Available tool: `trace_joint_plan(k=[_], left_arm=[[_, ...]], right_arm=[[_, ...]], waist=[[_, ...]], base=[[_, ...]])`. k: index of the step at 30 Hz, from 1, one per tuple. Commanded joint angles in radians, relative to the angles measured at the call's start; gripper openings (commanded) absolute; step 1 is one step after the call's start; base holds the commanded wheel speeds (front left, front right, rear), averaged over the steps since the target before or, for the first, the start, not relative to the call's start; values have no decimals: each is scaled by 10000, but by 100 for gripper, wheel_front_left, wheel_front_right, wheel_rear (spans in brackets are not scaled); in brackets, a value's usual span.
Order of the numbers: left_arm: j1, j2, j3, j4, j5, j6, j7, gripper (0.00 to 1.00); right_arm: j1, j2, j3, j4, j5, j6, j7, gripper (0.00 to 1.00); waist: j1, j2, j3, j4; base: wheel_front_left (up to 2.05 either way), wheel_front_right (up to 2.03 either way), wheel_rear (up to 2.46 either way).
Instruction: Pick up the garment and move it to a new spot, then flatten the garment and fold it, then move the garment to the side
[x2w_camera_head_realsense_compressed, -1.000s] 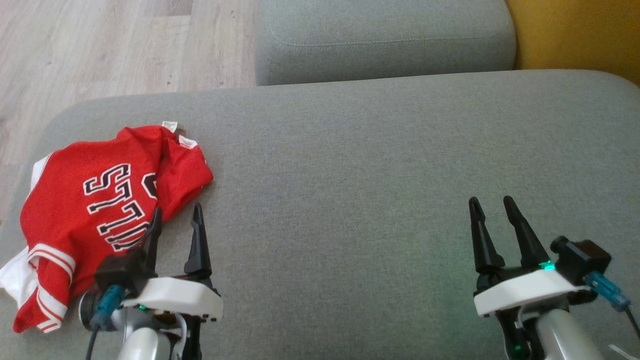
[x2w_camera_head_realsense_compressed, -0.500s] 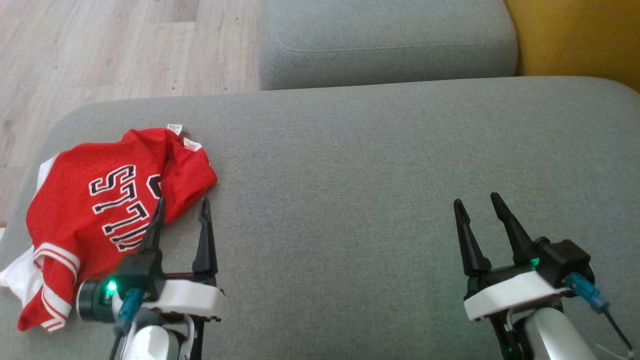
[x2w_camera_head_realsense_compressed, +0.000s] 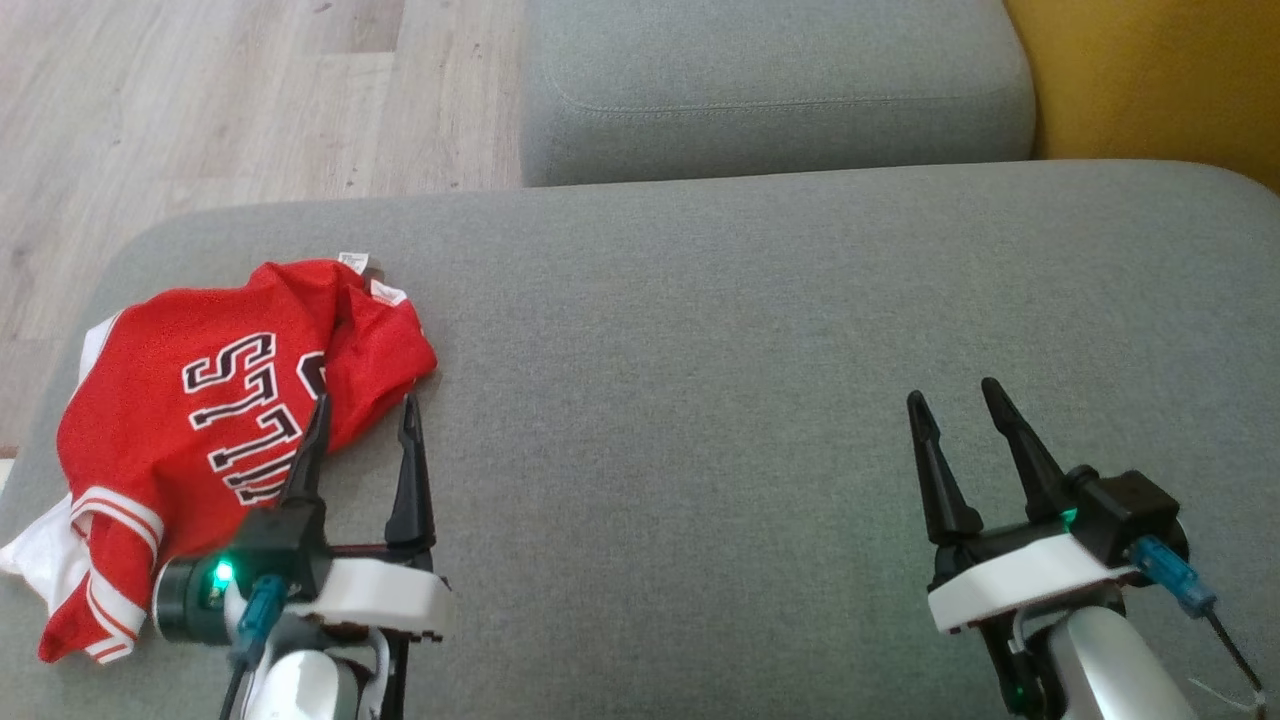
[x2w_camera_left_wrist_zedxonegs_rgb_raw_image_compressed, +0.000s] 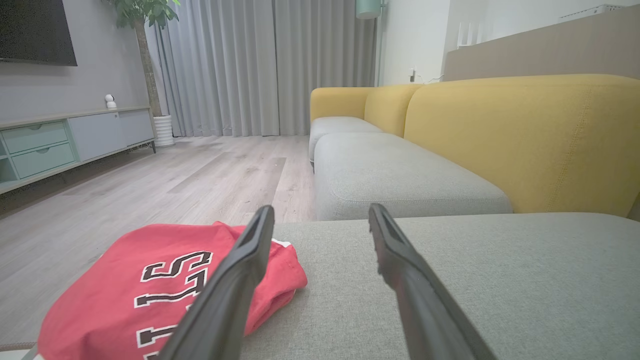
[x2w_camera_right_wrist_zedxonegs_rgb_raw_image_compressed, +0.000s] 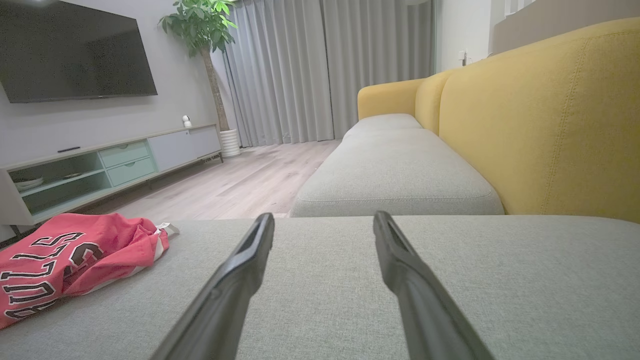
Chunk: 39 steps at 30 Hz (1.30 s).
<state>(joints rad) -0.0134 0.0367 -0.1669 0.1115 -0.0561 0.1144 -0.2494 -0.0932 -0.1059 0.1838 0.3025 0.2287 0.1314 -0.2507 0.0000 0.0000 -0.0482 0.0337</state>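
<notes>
The garment (x2w_camera_head_realsense_compressed: 200, 420) is a red jersey with black-and-white letters and white trim, lying crumpled at the left end of the grey sofa cushion (x2w_camera_head_realsense_compressed: 700, 350). It also appears in the left wrist view (x2w_camera_left_wrist_zedxonegs_rgb_raw_image_compressed: 150, 285) and the right wrist view (x2w_camera_right_wrist_zedxonegs_rgb_raw_image_compressed: 65, 255). My left gripper (x2w_camera_head_realsense_compressed: 365, 412) hovers open at the garment's near right edge, one finger over the red cloth, the other over bare cushion. Nothing sits between its fingers. My right gripper (x2w_camera_head_realsense_compressed: 955, 392) is open and empty over the cushion's right part, far from the garment.
A second grey cushion (x2w_camera_head_realsense_compressed: 770, 80) lies beyond, with the yellow sofa back (x2w_camera_head_realsense_compressed: 1150, 70) at the right. Wooden floor (x2w_camera_head_realsense_compressed: 200, 90) drops off past the cushion's left and far edges. A TV unit (x2w_camera_right_wrist_zedxonegs_rgb_raw_image_compressed: 110, 160) and a potted plant (x2w_camera_right_wrist_zedxonegs_rgb_raw_image_compressed: 205, 25) stand across the room.
The head camera has tilted, shifting the whole picture slightly down. The left gripper rolled at the wrist and stayed at the garment's edge; the right gripper shifted slightly left. Both stayed open.
</notes>
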Motion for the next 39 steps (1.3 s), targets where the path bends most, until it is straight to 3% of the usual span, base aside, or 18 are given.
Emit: trace_joint_plan(k=[1, 21, 39], left_arm=[[-633, 136, 321, -303, -74, 4, -124, 100], [-586, 135, 477, -124, -239, 5, -124, 100], [-498, 157, 1415, 383, -474, -152, -124, 100]], right_arm=[[-522, -1, 179, -267, 74, -7, -111, 100], [-446, 56, 126, -486, 144, -7, -111, 100], [-42, 94, 487, -1190, 718, -7, -111, 100]], waist=[[0, 0, -9, 7], [0, 0, -39, 348], [0, 0, -161, 4100]], base=[[0, 0, 0], [0, 0, 0], [0, 0, 0]])
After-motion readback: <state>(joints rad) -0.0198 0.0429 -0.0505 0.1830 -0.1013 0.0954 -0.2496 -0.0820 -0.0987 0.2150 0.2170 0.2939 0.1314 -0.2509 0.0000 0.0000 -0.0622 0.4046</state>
